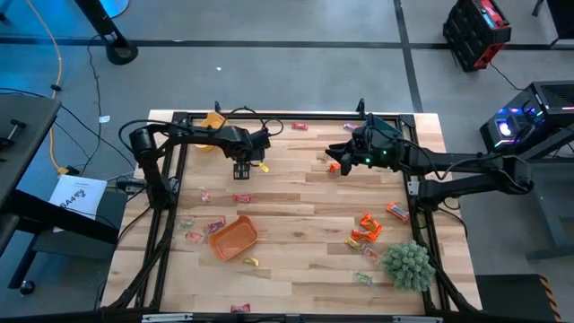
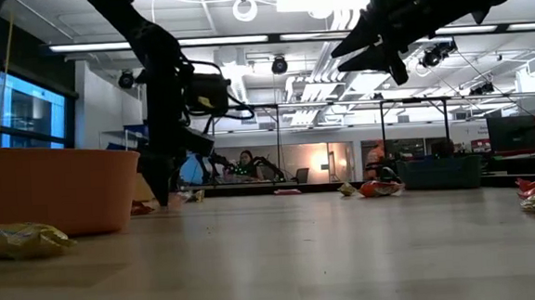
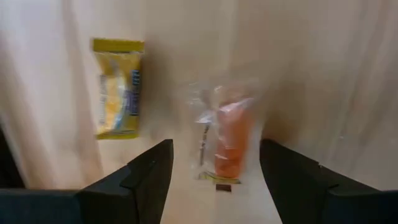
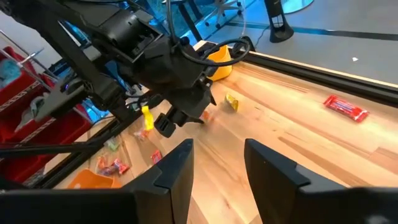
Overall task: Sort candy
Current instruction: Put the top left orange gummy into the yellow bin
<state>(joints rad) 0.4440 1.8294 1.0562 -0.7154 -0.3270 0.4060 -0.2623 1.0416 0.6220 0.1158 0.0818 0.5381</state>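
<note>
My left gripper (image 3: 214, 180) is open and points down at the table's far left part; it also shows in the high view (image 1: 242, 170). An orange candy in a clear wrapper (image 3: 229, 142) lies on the wood between its fingers, which stand on either side without touching it. A yellow candy (image 3: 118, 87) lies flat beside it and shows in the high view (image 1: 263, 167). My right gripper (image 1: 339, 154) is open and empty, raised above the table's far middle; its fingers show in its wrist view (image 4: 217, 162). An orange candy (image 1: 333, 167) lies below it.
An orange tray (image 1: 233, 238) stands near left and a yellow tray (image 1: 213, 119) at the far left edge. A spiky green plant ball (image 1: 408, 265) sits near right. Several candies lie scattered: an orange cluster (image 1: 366, 229), red ones (image 1: 300, 126) (image 1: 242, 198), others at left (image 1: 215, 226).
</note>
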